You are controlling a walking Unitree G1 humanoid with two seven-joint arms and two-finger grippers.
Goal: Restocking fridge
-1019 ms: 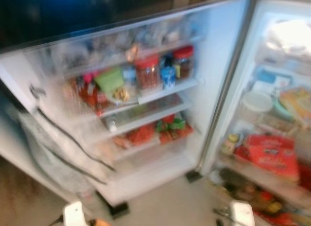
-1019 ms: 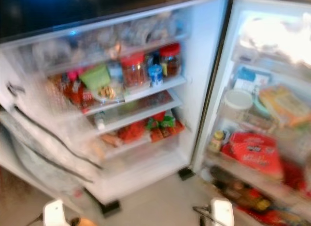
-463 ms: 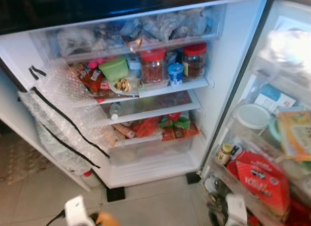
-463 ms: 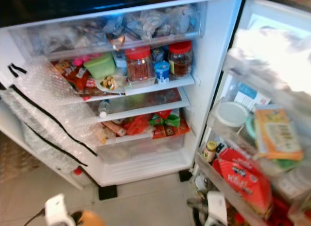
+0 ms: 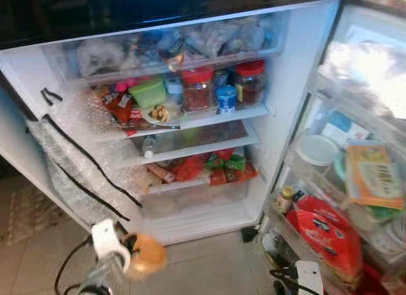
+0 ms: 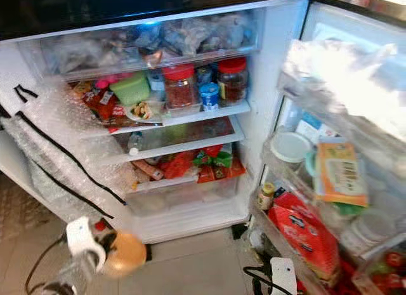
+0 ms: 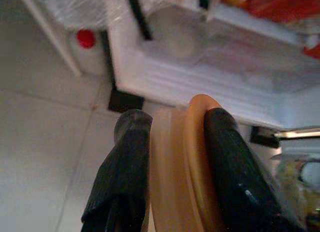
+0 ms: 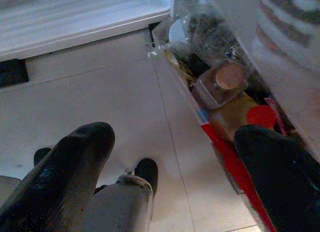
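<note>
Item in hand: a round orange-tan object [image 7: 182, 167], smooth and disc-like from the left wrist view; what it is exactly I cannot tell.
Where it is: low in front of the open fridge [image 5: 298, 85], above the tiled floor [image 5: 203, 269], below the level of the bottom drawer [image 5: 196, 196] and not yet inside.
Left gripper [image 7: 172, 142]: both black fingers pressed against the orange object's two sides, pinching it.
Right gripper [image 8: 170, 142]: fingers spread wide with nothing between them, hanging low beside the door bins [image 6: 304, 244].
Fridge shelves: the upper shelf [image 5: 222, 114] carries red-lidded jars [image 5: 198, 89], a green tub [image 5: 148, 91] and a blue cup [image 5: 226, 98]; red and green packets [image 5: 216, 167] sit lower down.
Door: the bins are packed with a red bag [image 5: 323, 235], a small jar [image 5: 284, 198] and boxes.
Done so far: judging by the pictures, the item is picked up and brought to the fridge.
Left to do: lift it to a shelf with free room, set it down, let go; the glass shelf [image 5: 190, 143] below the jars looks least crowded.
</note>
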